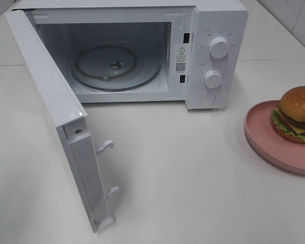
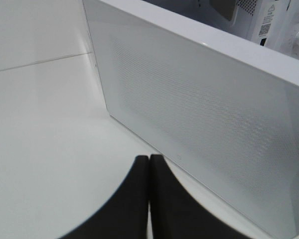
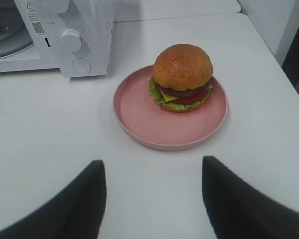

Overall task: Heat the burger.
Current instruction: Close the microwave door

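Observation:
The burger (image 1: 296, 113) with golden bun, lettuce, cheese and patty sits on a round pink plate (image 1: 264, 137) at the right edge of the table; it also shows in the right wrist view (image 3: 182, 75) on the plate (image 3: 139, 114). The white microwave (image 1: 213, 56) stands at the back with its door (image 1: 51, 96) swung wide open and a glass turntable (image 1: 142, 76) inside. My right gripper (image 3: 152, 196) is open, a short way in front of the plate. My left gripper (image 2: 148, 194) is shut and empty, beside the outer face of the open door (image 2: 204, 109). Neither gripper shows in the exterior view.
The microwave has two knobs (image 1: 219, 47) on its right panel. The open door juts far toward the table's front left. White tabletop (image 1: 193, 178) spreads between the door and the plate.

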